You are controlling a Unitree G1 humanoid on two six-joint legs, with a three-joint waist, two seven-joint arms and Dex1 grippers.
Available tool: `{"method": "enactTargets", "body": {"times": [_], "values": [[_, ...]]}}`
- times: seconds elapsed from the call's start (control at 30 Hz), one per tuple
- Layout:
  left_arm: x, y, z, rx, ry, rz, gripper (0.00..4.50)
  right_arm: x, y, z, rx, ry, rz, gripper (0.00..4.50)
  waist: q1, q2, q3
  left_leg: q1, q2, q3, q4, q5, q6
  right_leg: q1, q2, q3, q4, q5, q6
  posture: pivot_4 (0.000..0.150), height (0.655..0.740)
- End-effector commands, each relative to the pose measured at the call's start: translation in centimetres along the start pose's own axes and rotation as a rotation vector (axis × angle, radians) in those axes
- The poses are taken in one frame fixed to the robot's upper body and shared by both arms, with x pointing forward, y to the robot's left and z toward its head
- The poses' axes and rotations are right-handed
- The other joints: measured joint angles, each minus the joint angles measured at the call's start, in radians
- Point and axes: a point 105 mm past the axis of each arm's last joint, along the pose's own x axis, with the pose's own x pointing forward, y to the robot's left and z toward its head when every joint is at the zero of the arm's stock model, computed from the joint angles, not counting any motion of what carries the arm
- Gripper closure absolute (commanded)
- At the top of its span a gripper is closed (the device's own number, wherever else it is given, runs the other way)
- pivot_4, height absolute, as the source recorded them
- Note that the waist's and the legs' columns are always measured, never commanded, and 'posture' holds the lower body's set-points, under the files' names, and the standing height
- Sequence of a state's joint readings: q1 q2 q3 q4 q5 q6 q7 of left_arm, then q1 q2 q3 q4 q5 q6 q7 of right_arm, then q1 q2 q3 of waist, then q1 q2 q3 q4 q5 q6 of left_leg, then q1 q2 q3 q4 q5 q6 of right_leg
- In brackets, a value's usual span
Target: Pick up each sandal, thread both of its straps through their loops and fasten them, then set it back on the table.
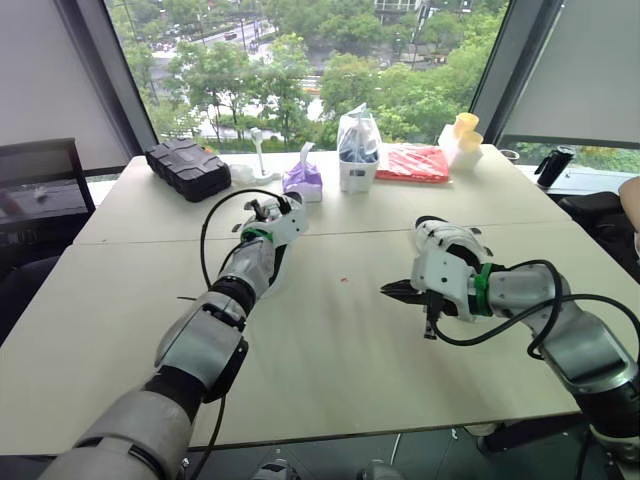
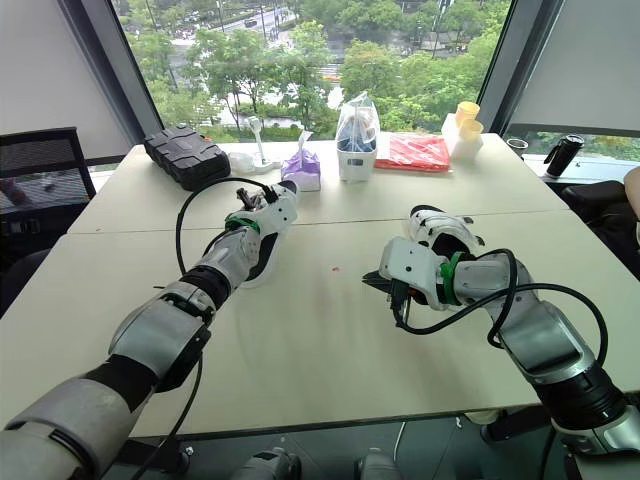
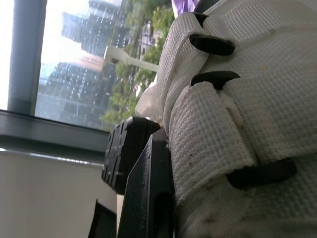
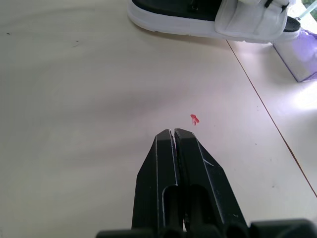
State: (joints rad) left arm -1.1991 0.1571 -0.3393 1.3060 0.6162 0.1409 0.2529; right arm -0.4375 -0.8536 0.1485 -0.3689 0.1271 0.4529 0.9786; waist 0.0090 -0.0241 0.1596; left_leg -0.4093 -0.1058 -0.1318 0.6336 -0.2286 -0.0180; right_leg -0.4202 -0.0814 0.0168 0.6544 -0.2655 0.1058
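Observation:
Two white sandals with black footbeds lie on the table (image 1: 330,350). The left sandal (image 1: 272,252) rests at the centre left, and my left gripper (image 1: 262,212) sits on its upper. In the left wrist view its woven straps (image 3: 233,119) with black loops press against one black finger (image 3: 148,198); the other finger is hidden behind them. The right sandal (image 1: 447,236) lies at the centre right, just behind my right arm. My right gripper (image 1: 396,291) hovers low over bare table, shut and holding nothing, pointing toward the left sandal (image 4: 213,17).
Along the far edge stand a black case (image 1: 188,168), a purple tissue pack (image 1: 303,178), a clear bag over a cup (image 1: 358,150), a red packet (image 1: 413,162) and yellow cups (image 1: 462,135). A red speck (image 1: 345,279) marks the table between the sandals.

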Motion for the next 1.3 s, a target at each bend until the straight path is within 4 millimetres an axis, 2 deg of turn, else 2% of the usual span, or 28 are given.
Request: {"method": "enactTargets", "body": {"times": [0.03, 0.17, 0.33, 0.4, 0.43, 0.53, 0.67, 0.77, 0.87, 1.0, 1.3], "values": [[-0.2, -1.0, -0.2, 0.018, 0.069, -0.038, 4.46, -0.4, -0.5, 0.8, -0.034, -0.019, -0.031, 4.50, 0.002, 0.000, 0.000, 0.000, 0.000, 0.000, 0.000, 0.000, 0.000, 0.000, 0.000, 0.000, 0.000, 0.000, 0.000, 0.150, 0.7400], [-0.6, -1.8, -1.2, 0.067, 0.170, -0.098, 4.46, -0.3, -0.5, 0.8, -0.031, -0.019, -0.034, 4.50, 0.001, 0.000, 0.000, 0.000, 0.000, 0.001, 0.000, 0.000, 0.000, 0.000, 0.000, 0.000, 0.000, 0.000, 0.000, 0.150, 0.7400], [-0.7, -2.0, -1.2, 0.064, 0.197, -0.121, 4.46, -0.2, -0.3, 0.8, -0.024, -0.023, -0.034, 4.50, -0.001, 0.000, 0.000, 0.001, 0.000, 0.001, 0.000, 0.000, 0.000, 0.000, 0.000, 0.001, 0.000, 0.000, 0.000, 0.150, 0.7400], [-0.8, -2.1, -1.4, 0.079, 0.216, -0.138, 3.59, -0.1, -0.2, 0.8, -0.021, -0.026, -0.034, 4.50, 0.000, 0.000, 0.000, 0.001, 0.000, 0.001, 0.000, 0.000, 0.000, 0.000, 0.000, 0.002, 0.000, 0.000, 0.000, 0.150, 0.7400], [-0.8, -2.0, -1.4, 0.073, 0.220, -0.136, 3.31, -0.1, -0.2, 0.9, -0.021, -0.026, -0.034, 4.50, 0.000, 0.000, 0.000, 0.001, 0.000, 0.002, 0.000, 0.000, 0.000, 0.000, 0.000, 0.002, 0.000, 0.000, 0.000, 0.150, 0.7400], [-0.8, -2.1, -1.3, 0.042, 0.229, -0.145, 1.80, 0.0, -0.1, 0.9, -0.019, -0.028, -0.034, 4.50, 0.000, 0.000, 0.000, 0.001, 0.000, 0.002, 0.000, 0.000, 0.000, 0.000, 0.000, 0.002, 0.000, 0.000, 0.000, 0.150, 0.7400], [-0.8, -2.3, -0.7, 0.023, 0.222, -0.176, 0.02, 0.0, -0.2, 0.8, -0.018, -0.027, -0.035, 4.50, 0.003, 0.000, -0.001, 0.001, 0.000, 0.002, 0.000, 0.000, 0.000, 0.000, 0.000, 0.002, 0.001, 0.000, 0.000, 0.150, 0.7400], [-0.9, -2.6, -0.2, -0.023, 0.220, -0.230, 0.02, 0.0, -0.2, 0.8, -0.018, -0.028, -0.035, 4.50, 0.003, 0.000, 0.000, 0.001, 0.000, 0.002, 0.001, 0.000, 0.000, 0.001, 0.000, 0.002, 0.001, 0.000, 0.000, 0.150, 0.7400], [-1.4, -3.8, 0.0, -0.071, 0.205, -0.369, 0.02, 0.1, -0.2, 0.8, -0.019, -0.031, -0.034, 4.50, 0.004, 0.001, -0.001, 0.001, 0.000, 0.002, 0.001, 0.000, 0.000, 0.001, -0.001, 0.002, 0.001, 0.000, 0.000, 0.150, 0.7400], [-3.3, -5.6, 0.2, -0.135, 0.168, -0.618, 0.02, 0.3, -0.3, 0.9, -0.024, -0.038, -0.025, 4.50, 0.004, 0.006, -0.004, 0.001, 0.000, 0.002, 0.001, 0.000, 0.000, 0.001, -0.001, 0.002, 0.001, 0.000, 0.000, 0.150, 0.7400], [-8.0, -3.3, -0.4, -0.259, 0.104, -0.807, 0.02, 0.6, -0.5, 1.1, -0.037, -0.045, -0.001, 4.50, 0.003, 0.008, -0.005, 0.003, 0.000, 0.001, 0.002, 0.000, 0.000, 0.004, -0.001, 0.003, 0.001, 0.000, 0.000, 0.150, 0.7400]]}}
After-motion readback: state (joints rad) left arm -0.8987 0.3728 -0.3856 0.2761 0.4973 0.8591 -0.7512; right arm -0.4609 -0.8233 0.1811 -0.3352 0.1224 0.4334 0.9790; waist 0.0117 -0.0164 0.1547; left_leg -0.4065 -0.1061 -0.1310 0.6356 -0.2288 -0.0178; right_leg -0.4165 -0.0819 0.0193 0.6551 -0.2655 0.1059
